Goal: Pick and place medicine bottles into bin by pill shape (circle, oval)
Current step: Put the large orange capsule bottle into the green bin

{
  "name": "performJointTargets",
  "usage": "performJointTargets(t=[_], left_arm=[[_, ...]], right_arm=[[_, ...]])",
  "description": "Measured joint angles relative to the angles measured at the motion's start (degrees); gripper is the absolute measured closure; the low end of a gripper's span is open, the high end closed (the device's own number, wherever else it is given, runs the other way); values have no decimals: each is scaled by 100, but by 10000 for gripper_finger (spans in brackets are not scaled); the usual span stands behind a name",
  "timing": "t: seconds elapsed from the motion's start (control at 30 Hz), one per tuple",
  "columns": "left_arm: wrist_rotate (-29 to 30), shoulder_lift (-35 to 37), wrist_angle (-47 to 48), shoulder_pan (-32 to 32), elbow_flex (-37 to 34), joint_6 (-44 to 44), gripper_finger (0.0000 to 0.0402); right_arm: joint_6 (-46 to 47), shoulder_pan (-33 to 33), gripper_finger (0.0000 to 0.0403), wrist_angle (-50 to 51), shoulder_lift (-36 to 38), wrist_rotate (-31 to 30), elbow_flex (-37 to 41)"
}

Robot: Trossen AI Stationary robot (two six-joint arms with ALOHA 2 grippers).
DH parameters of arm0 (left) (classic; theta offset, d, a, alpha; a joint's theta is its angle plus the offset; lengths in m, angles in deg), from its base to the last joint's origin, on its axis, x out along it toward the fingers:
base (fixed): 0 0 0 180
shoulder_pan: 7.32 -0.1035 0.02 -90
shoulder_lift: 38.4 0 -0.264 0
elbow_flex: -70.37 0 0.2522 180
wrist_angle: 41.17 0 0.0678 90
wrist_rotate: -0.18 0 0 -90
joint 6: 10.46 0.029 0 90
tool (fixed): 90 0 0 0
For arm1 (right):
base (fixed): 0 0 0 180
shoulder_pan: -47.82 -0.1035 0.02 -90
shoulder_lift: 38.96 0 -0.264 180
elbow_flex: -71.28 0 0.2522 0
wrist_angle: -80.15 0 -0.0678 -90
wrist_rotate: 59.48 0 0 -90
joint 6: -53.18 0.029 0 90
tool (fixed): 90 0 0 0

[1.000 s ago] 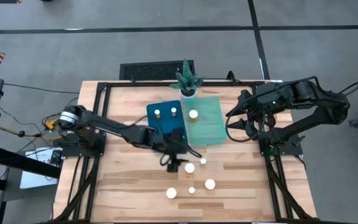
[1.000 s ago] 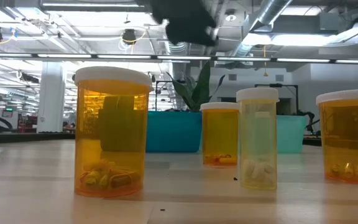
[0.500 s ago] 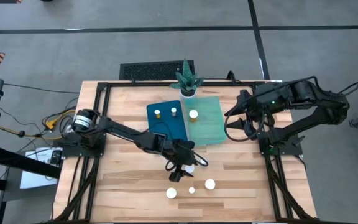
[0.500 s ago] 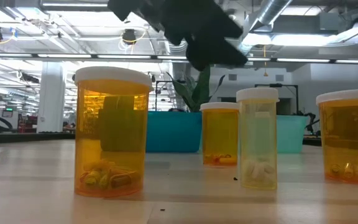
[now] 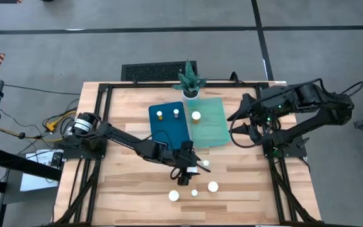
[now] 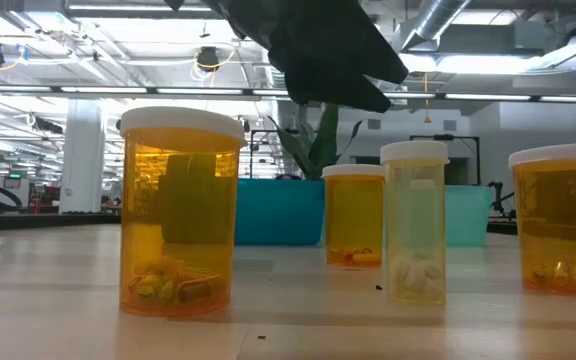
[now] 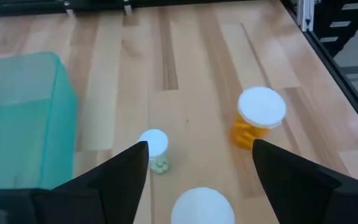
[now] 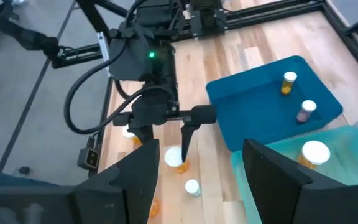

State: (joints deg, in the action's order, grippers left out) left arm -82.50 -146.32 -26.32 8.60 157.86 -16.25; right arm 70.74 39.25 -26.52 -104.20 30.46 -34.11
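The counter [image 5: 125, 189] is made of pale wood planks in a black frame and stands on a grey floor [image 5: 74, 50]. In the low view, the room behind shows bright ceiling lights and pipes.

The left claw [image 5: 183, 176] hangs over the middle of the counter, its fingers spread apart above one wide white cap [image 7: 202, 206], which is cut off at the edge of the left wrist view. Nothing is gripped.

The medicine bottles [image 5: 194, 187] are small, mostly amber-orange, with round white caps. Several stand loose near the counter's front; the pills inside cannot be made out from above. Two more stand in the dark blue bin [image 5: 169, 123], and one with a wide cap in the pale green bin [image 5: 213, 129] beside it. A potted plant [image 5: 188, 80] stands behind the bins.

The right claw [image 5: 235, 129] waits open, just beside the green bin.
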Motion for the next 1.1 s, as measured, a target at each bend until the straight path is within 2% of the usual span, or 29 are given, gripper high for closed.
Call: performJointTargets(t=[0.23, 0.3, 0.5, 0.57, 0.73, 0.93, 1.1], left_arm=[[160, -141, 283, 196, -8, -219, 96], [284, -259, 69, 276, 18, -223, 95], [883, -470, 336, 406, -9, -372, 95], [703, -615, 115, 407, 16, -404, 95], [700, -868, 208, 413, 5, -675, 95], [702, -859, 273, 433, 4, -852, 95], [742, -841, 305, 455, 92, -889, 116]], right_arm=[[4, -333, 165, 0, 1, 0, 0], [40, -403, 165, -2, 1, 0, 0], [92, -560, 165, -7, -1, 0, 0], [96, -582, 165, -5, 1, 0, 0], [109, -584, 165, -17, -1, 0, 0], [107, -584, 165, -2, 1, 0, 0], [105, -584, 165, 0, 1, 0, 0]])
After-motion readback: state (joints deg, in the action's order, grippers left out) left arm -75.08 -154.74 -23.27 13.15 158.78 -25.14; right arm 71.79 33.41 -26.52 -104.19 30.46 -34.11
